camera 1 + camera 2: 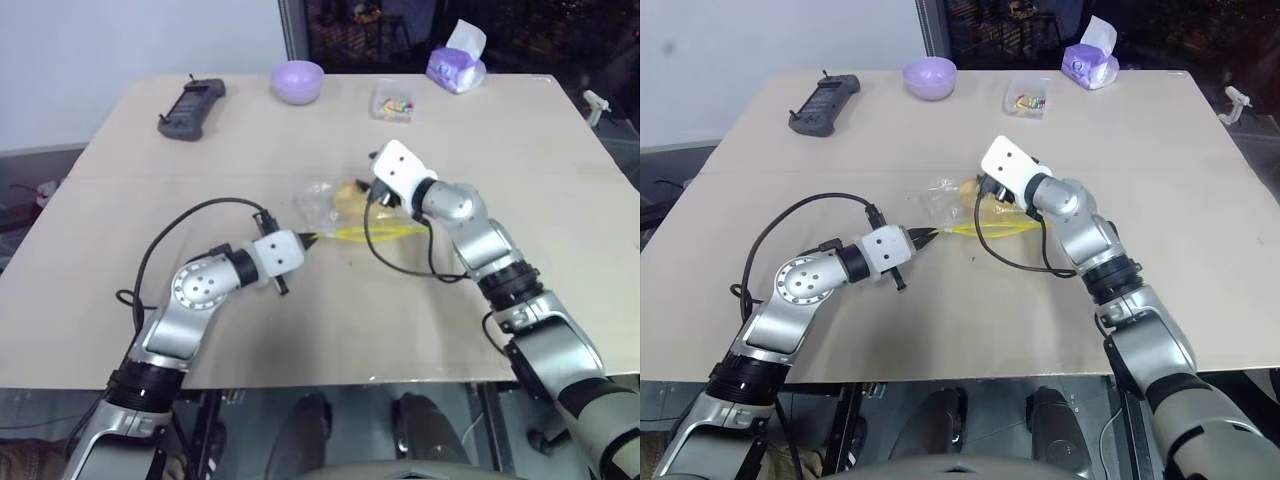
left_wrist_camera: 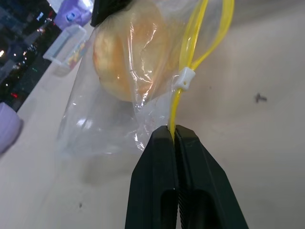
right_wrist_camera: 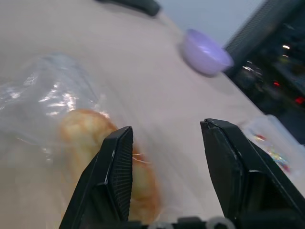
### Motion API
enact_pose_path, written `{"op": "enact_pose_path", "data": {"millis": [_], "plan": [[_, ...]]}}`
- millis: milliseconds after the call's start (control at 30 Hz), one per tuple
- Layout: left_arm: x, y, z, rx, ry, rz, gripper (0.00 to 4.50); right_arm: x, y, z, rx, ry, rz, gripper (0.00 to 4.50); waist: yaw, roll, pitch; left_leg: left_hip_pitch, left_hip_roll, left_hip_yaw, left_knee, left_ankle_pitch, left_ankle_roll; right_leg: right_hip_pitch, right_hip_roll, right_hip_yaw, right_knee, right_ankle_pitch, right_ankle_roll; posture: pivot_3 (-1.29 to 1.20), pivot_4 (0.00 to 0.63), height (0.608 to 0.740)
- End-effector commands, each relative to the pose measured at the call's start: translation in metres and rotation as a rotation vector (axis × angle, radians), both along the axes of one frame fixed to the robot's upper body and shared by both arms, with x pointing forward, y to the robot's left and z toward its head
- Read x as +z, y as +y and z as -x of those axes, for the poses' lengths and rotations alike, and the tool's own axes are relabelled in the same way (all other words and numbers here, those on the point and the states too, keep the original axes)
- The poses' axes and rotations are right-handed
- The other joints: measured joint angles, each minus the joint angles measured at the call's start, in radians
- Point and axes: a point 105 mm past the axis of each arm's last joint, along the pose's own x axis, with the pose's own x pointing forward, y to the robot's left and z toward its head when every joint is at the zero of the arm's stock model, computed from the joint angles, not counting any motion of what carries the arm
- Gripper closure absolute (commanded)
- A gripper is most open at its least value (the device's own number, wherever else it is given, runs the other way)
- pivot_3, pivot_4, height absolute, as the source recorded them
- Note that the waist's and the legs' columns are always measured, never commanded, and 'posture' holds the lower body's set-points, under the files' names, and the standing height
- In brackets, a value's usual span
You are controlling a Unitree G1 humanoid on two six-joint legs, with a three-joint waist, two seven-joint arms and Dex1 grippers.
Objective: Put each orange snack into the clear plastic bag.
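Note:
The clear plastic bag (image 1: 320, 203) lies crumpled mid-table, its yellow seal strip (image 2: 177, 102) spread apart toward the right. My left gripper (image 2: 172, 134) is shut on the strip's end and holds that corner just above the table. The orange snack (image 2: 127, 52) shows through the bag's film, inside near the mouth. My right gripper (image 3: 167, 131) is open at the bag's far side. One of its fingers (image 3: 116, 167) is right beside the snack (image 3: 83, 131), with part of the snack and bare table showing between the two fingers. From the head views (image 1: 349, 196) the snack peeks out beside the right wrist.
A purple bowl (image 1: 297, 80), a small clear box of colourful bits (image 1: 391, 100), a purple tissue pack (image 1: 456, 68) and a black handheld controller (image 1: 192, 108) stand along the far edge. Black cables loop from both wrists over the table (image 1: 120, 200).

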Motion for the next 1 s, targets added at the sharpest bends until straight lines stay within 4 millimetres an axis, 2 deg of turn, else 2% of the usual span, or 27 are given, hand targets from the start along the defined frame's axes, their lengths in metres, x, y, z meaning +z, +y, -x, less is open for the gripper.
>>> {"op": "enact_pose_path", "data": {"millis": [33,100,233,433,500,600,700,867,1000], "plan": [[0.016,-0.001,0.002,0.007,-0.055,0.033,4.50,-0.019,0.003,0.031,0.154,0.099,0.074,2.05,-0.001,0.000,0.000,0.000,0.000,-0.001,0.000,0.000,0.000,0.001,0.000,-0.001,-0.001,0.000,0.000,0.00,0.150,0.740],[0.016,0.000,0.003,0.010,-0.052,0.034,4.50,-0.023,0.000,0.037,0.171,0.117,0.094,2.05,-0.005,0.000,0.000,0.000,0.000,-0.001,-0.001,0.000,0.000,0.001,0.000,-0.001,-0.001,0.000,0.000,0.00,0.150,0.740],[0.014,-0.001,0.004,0.009,-0.043,0.041,4.50,-0.020,-0.004,0.023,0.087,0.077,0.071,2.05,-0.011,0.001,0.000,0.002,0.001,0.000,-0.001,0.000,0.000,0.000,0.001,0.000,0.001,0.000,0.000,0.00,0.150,0.740],[0.017,-0.002,0.005,0.010,-0.040,0.056,4.50,0.013,-0.012,-0.007,-0.085,-0.033,-0.061,2.05,-0.007,0.001,0.000,0.002,0.001,0.000,-0.001,0.000,0.000,0.000,0.001,0.000,0.003,0.000,0.000,0.00,0.150,0.740],[0.018,-0.001,0.005,0.011,-0.036,0.068,4.50,0.019,-0.009,-0.001,-0.037,0.005,-0.111,2.05,-0.004,0.001,0.000,0.002,0.001,0.000,-0.001,0.000,0.000,0.000,0.001,0.000,0.002,0.000,0.000,0.00,0.150,0.740],[0.024,-0.002,0.004,0.016,-0.039,0.108,4.50,0.041,-0.001,0.012,0.028,0.072,-0.261,2.05,-0.004,0.001,0.000,0.001,0.001,-0.001,-0.002,0.000,0.000,0.000,0.001,0.000,0.000,0.000,0.000,0.00,0.150,0.740],[0.033,0.001,-0.001,0.049,-0.033,0.164,4.50,0.047,-0.013,0.010,-0.012,0.006,-0.260,2.05,-0.005,0.001,0.000,0.001,0.001,-0.001,-0.002,0.000,0.000,0.000,0.001,0.000,0.000,0.000,0.000,0.00,0.150,0.740],[0.041,0.008,-0.006,0.082,-0.028,0.193,4.50,0.028,-0.049,0.037,0.000,-0.026,-0.101,2.05,0.008,0.001,0.000,0.000,0.001,-0.002,-0.002,0.000,0.000,0.001,0.000,-0.002,-0.003,0.000,0.000,0.00,0.150,0.740],[0.047,0.009,-0.010,0.094,-0.027,0.218,4.50,-0.002,-0.060,0.060,-0.023,0.050,-0.035,2.05,-0.003,0.000,0.000,-0.001,0.001,-0.001,-0.004,0.000,0.000,0.001,0.000,-0.002,-0.006,0.000,0.000,0.00,0.150,0.740]]}}
